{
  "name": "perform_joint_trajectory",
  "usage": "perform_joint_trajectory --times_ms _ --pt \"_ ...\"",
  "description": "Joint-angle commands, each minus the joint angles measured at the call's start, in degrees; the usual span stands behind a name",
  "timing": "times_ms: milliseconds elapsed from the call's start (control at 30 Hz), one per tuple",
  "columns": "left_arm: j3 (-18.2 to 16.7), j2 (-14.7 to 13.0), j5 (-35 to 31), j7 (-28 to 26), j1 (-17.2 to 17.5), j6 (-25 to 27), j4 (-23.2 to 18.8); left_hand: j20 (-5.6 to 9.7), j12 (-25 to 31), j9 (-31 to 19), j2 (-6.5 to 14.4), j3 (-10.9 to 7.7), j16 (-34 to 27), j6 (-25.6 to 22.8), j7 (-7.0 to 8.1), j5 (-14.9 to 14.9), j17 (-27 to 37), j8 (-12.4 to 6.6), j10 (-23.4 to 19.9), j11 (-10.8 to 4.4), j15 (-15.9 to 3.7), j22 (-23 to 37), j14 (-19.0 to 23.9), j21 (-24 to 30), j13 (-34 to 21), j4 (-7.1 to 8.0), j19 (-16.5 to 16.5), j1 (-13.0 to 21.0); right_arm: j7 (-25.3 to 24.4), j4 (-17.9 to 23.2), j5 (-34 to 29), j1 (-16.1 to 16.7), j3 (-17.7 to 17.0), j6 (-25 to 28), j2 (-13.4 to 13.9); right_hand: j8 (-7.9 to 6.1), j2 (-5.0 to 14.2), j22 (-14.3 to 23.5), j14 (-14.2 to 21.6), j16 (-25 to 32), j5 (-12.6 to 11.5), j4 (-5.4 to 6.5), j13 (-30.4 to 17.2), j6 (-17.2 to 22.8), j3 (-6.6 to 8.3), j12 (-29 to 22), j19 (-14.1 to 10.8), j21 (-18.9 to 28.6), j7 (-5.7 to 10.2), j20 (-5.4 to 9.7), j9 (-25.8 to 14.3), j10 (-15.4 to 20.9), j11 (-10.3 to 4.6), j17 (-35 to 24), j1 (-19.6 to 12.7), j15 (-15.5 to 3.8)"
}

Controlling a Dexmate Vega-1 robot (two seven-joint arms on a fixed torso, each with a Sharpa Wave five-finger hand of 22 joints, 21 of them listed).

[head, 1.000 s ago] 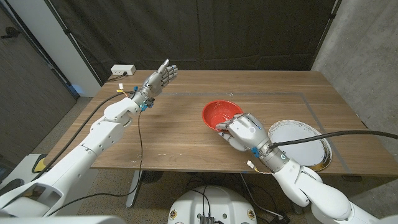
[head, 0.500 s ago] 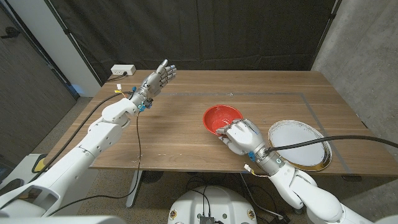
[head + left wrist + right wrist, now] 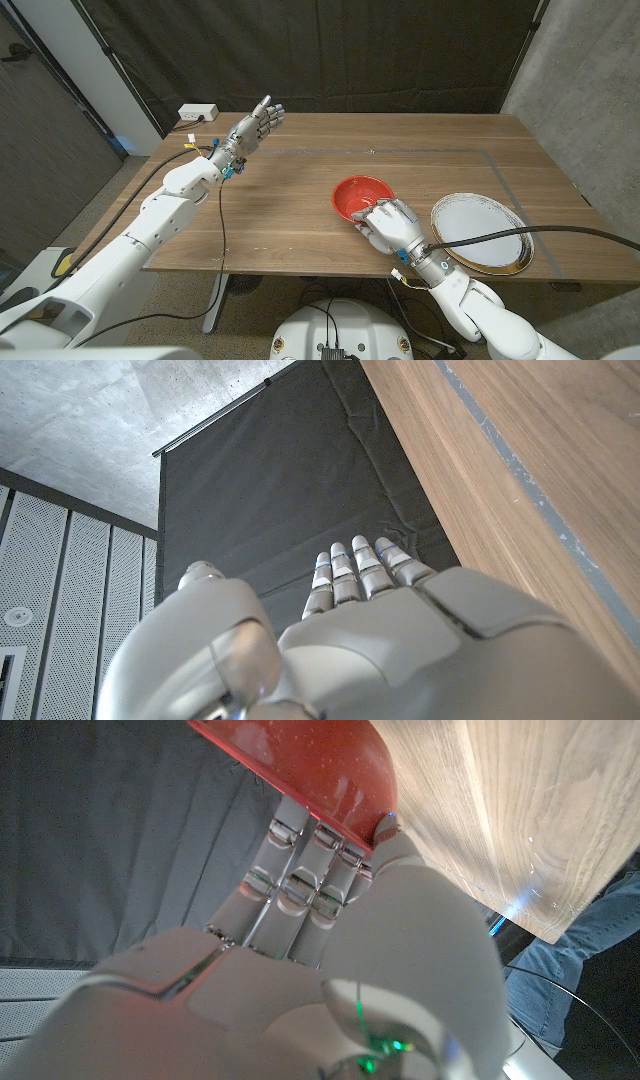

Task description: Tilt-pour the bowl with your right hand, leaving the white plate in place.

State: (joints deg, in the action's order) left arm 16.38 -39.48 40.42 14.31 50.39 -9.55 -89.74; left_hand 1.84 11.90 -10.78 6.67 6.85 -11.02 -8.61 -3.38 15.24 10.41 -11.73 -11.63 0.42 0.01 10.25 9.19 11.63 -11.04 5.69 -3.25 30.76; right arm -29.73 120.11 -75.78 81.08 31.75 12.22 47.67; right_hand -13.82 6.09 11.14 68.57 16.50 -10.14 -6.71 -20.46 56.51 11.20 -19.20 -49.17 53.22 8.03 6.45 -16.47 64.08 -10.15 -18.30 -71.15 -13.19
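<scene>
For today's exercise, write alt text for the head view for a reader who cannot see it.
The robot's right hand grips the near rim of a red bowl on a wooden table, with a white plate beside it. The left hand is raised, open, over the table's far left.

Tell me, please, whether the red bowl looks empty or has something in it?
It looks empty: in the head view the red bowl shows only bare red inside, though the right hand at its near rim hides part.
</scene>
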Motion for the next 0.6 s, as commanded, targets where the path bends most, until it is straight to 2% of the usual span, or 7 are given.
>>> perform_joint_trajectory --times_ms 33,600 --pt "0.44 -0.29 -0.13 0.07 -0.27 1.0 0.15 -0.22 -0.02 -0.17 -0.25 0.61 0.05 -0.21 0.01 -0.05 0.15 0.15 -0.24 -0.06 0.11 0.2 0.08 0.01 -0.22 -0.01 0.04 -0.07 -1.14 -3.12 1.34 -0.58 2.21 2.36 -1.32 -0.1 2.06 0.13 -0.15 -0.18 -0.35 0.08 -0.19 1.44 -0.07 0.35 0.18 0.53 1.59 6.25 -0.15 0.06 -0.37 -0.11 -1.26 -0.04" --pt "1.21 -0.13 -0.53 0.4 -1.16 2.19 0.55 -0.23 -0.06 -0.17 -0.2 0.71 0.04 -0.23 0.08 -0.12 0.15 0.16 -0.19 0.02 0.1 0.2 0.1 0.0 -0.22 -0.01 0.07 0.03 -1.47 -6.0 3.5 -2.12 4.4 4.03 -2.42 0.03 1.98 0.08 -0.46 -0.45 -0.27 0.05 -0.36 1.33 -0.05 0.49 0.55 0.65 1.91 6.19 0.0 -0.07 -0.36 -0.01 -1.2 -0.13"
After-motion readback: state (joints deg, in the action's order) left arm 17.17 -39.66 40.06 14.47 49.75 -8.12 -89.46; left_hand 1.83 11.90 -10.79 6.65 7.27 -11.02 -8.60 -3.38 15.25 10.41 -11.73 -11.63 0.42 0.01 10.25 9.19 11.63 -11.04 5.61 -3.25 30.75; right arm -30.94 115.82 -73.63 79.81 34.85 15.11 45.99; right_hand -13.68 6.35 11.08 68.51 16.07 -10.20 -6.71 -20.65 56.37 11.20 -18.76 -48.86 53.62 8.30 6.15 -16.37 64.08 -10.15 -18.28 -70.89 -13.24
